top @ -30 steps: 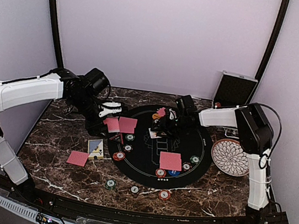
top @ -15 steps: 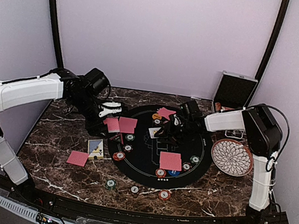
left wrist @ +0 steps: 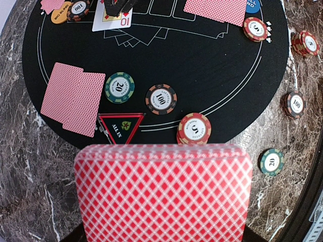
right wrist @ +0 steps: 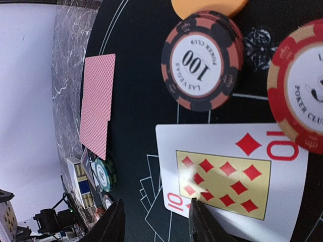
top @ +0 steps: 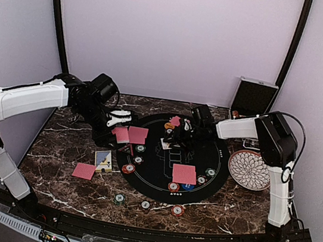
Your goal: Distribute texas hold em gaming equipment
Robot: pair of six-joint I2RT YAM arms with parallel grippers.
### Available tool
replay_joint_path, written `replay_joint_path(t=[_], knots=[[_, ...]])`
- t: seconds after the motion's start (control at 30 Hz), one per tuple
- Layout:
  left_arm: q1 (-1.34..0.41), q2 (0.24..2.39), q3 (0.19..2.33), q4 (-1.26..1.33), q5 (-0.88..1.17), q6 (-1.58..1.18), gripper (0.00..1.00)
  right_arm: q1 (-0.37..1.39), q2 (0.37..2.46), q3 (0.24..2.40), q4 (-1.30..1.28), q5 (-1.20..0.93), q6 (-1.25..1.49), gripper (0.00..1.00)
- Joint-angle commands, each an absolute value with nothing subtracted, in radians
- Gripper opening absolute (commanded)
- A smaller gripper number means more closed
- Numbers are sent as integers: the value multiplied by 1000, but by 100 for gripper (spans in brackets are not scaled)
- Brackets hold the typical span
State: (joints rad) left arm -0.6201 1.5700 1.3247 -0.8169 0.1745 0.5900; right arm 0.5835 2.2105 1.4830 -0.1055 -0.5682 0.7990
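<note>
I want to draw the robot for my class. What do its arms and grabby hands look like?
Both arms are white tube-like shells with chunky black joints: the left arm and the right arm. Thin black cables loop beside each one. The left gripper has black fingers. The right gripper has black, rounded ones.

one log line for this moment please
left tool: shut on red-backed deck | right tool: open, aimed at face-up ten of diamonds | 100 chip: beside that card
</note>
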Motion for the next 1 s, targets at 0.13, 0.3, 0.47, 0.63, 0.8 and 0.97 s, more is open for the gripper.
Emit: replay_joint_path(t=[0.13, 0.3, 0.47, 0.63, 0.8, 0.97], knots=[[-616, 1532, 1327, -820, 186, 589, 0, 581, 2234, 1518, -125, -548, 773, 43], [-616, 1532, 1330, -823, 186, 588, 0, 583, 2116, 1431, -155, -537, 707, 44], [-617, 1535, 1335, -822, 189, 588, 0, 600, 2011, 1291, -178, -506, 661, 44], [-617, 1539, 1338, -825, 190, 589, 0, 629, 1964, 1197, -201, -477, 633, 44], [-616, 1540, 1336, -824, 191, 588, 0, 652, 1991, 1185, -234, -459, 609, 44], [-616, 1531, 1325, -822, 189, 585, 0, 666, 1999, 1186, -267, -450, 591, 42]])
